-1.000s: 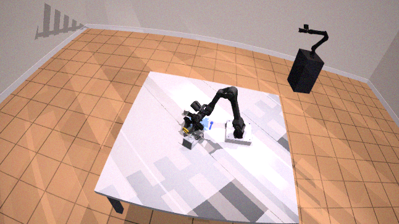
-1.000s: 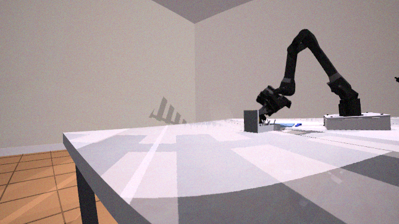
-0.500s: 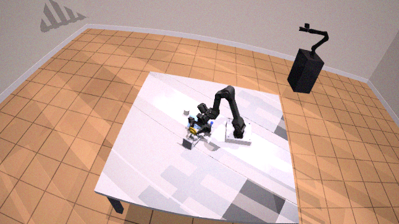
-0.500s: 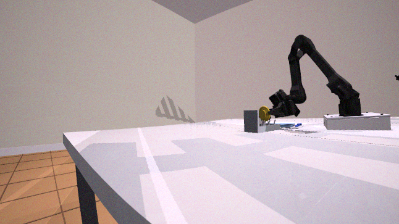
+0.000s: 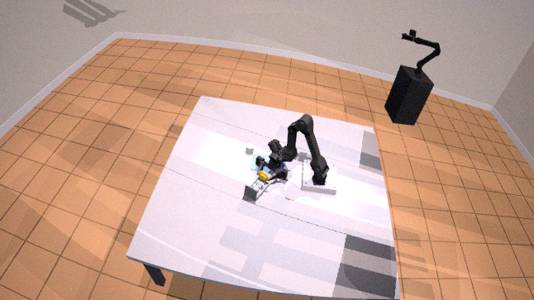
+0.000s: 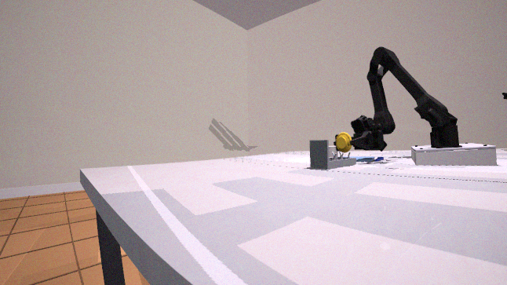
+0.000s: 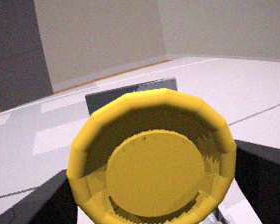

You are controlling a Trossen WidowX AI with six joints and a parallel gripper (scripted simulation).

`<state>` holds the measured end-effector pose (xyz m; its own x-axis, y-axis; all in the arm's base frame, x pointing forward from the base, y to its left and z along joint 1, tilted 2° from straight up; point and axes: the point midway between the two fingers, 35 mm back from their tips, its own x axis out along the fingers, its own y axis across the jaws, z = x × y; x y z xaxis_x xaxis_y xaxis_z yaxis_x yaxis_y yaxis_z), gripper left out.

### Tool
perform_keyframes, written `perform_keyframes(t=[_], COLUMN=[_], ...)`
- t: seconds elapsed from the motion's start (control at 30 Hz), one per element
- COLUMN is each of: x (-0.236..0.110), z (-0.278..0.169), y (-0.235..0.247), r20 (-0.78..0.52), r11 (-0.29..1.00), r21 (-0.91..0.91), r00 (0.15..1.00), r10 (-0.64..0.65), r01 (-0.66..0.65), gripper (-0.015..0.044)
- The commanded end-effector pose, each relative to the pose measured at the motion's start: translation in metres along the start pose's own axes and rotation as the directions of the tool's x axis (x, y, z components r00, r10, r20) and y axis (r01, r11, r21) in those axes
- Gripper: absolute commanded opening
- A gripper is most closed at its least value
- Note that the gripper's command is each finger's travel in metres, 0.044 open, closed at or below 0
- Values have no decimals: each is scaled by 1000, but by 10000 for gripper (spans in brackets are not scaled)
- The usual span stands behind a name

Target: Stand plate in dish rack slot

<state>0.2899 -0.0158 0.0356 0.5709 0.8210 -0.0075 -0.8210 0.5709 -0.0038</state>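
The yellow plate [image 5: 263,176] [image 6: 343,142] [image 7: 155,172] is tipped up on its edge, nearly upright in the exterior view. My gripper [image 5: 265,173] [image 6: 346,142] [image 7: 152,165] is shut on it, one finger at each side of the rim. The grey dish rack [image 5: 250,192] [image 6: 319,154] [image 7: 103,102] stands on the table, its tall end panel beyond the plate in the wrist view. The plate is held above the rack's low rails [image 6: 338,156]. The plate hides most of the rack in the wrist view, and I cannot tell which slot it is over.
A light blue mat [image 5: 254,159] [image 6: 363,158] lies beside the rack, partly under the arm. A dark blue object [image 5: 283,164] [image 6: 379,159] lies near it. A small white cylinder [image 5: 250,149] stands past the mat. The arm's white base [image 5: 319,189] [image 6: 453,156] is to the right.
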Motion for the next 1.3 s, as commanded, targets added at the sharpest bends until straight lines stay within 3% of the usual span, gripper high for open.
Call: perform_keyframes(t=[0.0, 1.27], x=[0, 12], z=[0, -16], y=[2, 0], r20=[6, -9], r11=[1000, 999], r21=[-5, 48], r00=[1000, 1000], r10=[7, 8], r01=[-7, -7], gripper=[0, 0])
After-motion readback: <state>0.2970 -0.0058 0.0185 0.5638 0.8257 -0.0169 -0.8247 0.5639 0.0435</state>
